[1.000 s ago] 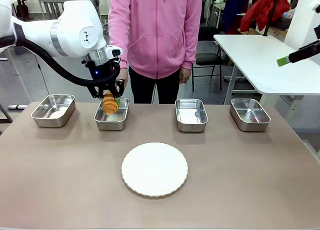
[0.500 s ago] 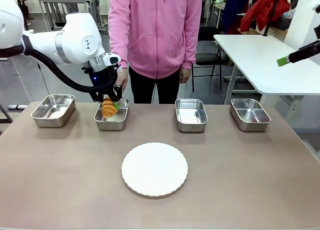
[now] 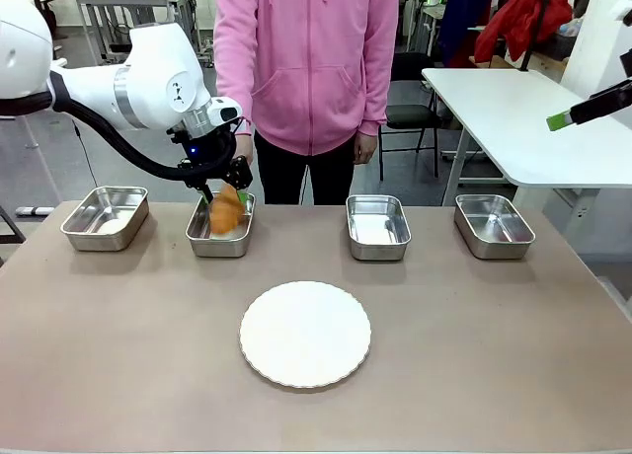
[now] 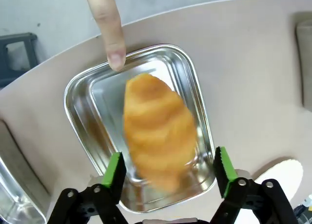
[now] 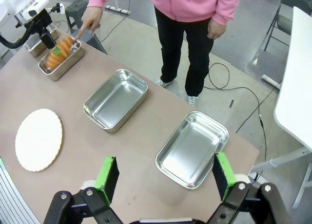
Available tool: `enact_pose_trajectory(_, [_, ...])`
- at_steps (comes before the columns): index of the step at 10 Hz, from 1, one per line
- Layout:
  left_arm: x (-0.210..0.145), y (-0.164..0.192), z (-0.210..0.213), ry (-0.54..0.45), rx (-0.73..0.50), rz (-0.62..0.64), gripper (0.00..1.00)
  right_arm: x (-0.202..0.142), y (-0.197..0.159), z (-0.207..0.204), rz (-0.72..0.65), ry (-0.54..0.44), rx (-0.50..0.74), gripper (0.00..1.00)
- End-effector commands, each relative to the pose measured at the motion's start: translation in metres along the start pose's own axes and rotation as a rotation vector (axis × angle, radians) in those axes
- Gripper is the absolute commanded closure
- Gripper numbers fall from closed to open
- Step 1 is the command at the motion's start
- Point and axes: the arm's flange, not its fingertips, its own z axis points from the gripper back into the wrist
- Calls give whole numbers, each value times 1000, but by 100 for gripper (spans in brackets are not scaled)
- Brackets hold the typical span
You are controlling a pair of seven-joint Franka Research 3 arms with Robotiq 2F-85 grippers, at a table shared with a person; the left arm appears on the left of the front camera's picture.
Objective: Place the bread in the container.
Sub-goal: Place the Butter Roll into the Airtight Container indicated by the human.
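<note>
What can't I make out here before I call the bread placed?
- Bread: motion-blurred in the left wrist view, so whether it rests on the tray floor or is mid-fall is unclear.
- Person's finger: cut off by the top edge; whether its tip touches the tray rim is unclear.

Four trays sat in a row at the far side of the table (image 3: 118, 375). The bread (image 3: 227, 210) was over the second tray (image 3: 219, 243) from the left. A plate (image 3: 305, 334) lay in front, near the middle. A finger (image 4: 111, 34) touched that tray's far rim.
</note>
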Motion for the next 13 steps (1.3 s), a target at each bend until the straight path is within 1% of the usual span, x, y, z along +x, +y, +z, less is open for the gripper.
enact_pose_trajectory(1, [-6,4,-2,-7,0,-30,0,2,0,0,-1,-18,10,0])
enact_pose_trajectory(2, [-7,4,-3,-3,4,-29,0,2,0,0,-1,-18,10,0])
enact_pose_trajectory(3, [-4,5,0,-3,23,21,0,2,0,0,-1,-18,10,0])
enact_pose_trajectory(4, [-6,6,7,-19,0,118,8,2,0,0,-1,-18,10,0])
enact_pose_trajectory(5, [-1,1,-1,1,1,0,8,2,0,0,-1,-18,10,0])
enact_pose_trajectory(9, [-1,1,-1,1,1,0,8,2,0,0,-1,-18,10,0])
enact_pose_trajectory(10, [0,-3,-2,2,-1,20,8,2,0,0,-1,-18,10,0])
enact_pose_trajectory(11, [-10,-19,10,-36,21,24,8,2,0,0,-1,-18,10,0])
enact_pose_trajectory(12, [-23,-32,29,-51,-14,21,8,2,0,0,-1,-18,10,0])
enact_pose_trajectory(13, [-40,-37,47,-66,-21,31,8,2,0,0,-1,-18,10,0])
